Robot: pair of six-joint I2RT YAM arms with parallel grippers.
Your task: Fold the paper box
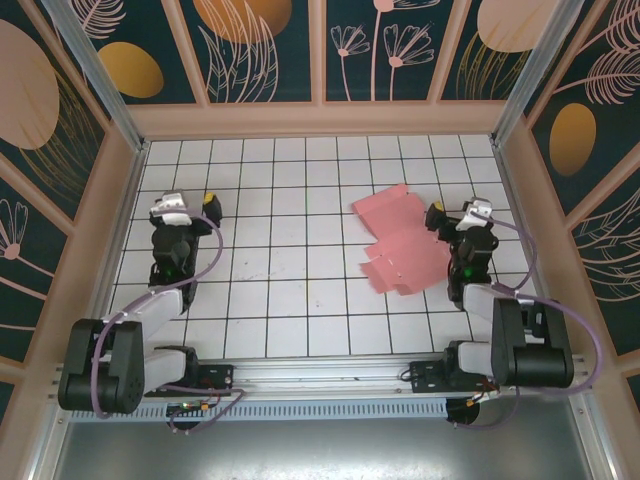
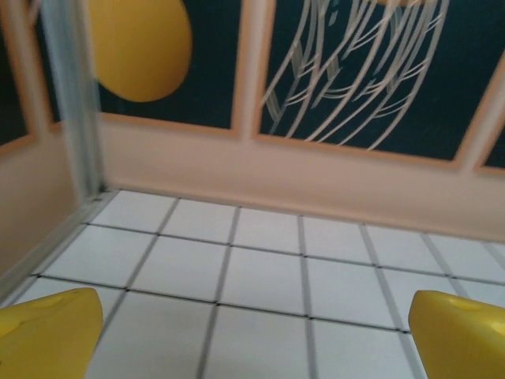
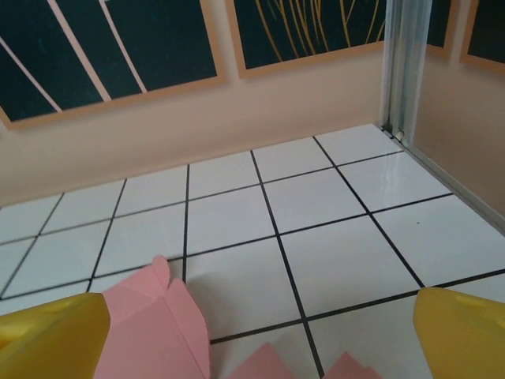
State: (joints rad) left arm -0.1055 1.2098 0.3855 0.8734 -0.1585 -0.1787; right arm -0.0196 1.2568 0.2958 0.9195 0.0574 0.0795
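The paper box (image 1: 400, 243) is a flat pink cut-out sheet with flaps, lying on the white tiled floor right of centre. My right gripper (image 1: 458, 213) hangs at the sheet's right edge and is open. In the right wrist view its yellow fingers (image 3: 49, 339) stand wide apart. The pink sheet (image 3: 150, 324) lies low between them, towards the left finger, with nothing gripped. My left gripper (image 1: 190, 206) is over bare tiles at the left, far from the sheet. In the left wrist view that gripper (image 2: 252, 339) is open, with bare floor between its yellow fingertips (image 2: 47, 332).
Peach-framed walls with dark patterned panels (image 1: 320, 50) enclose the tiled floor (image 1: 290, 200) at the back and both sides. An aluminium post stands in each back corner (image 3: 404, 63). Bare tiles stretch between the two arms.
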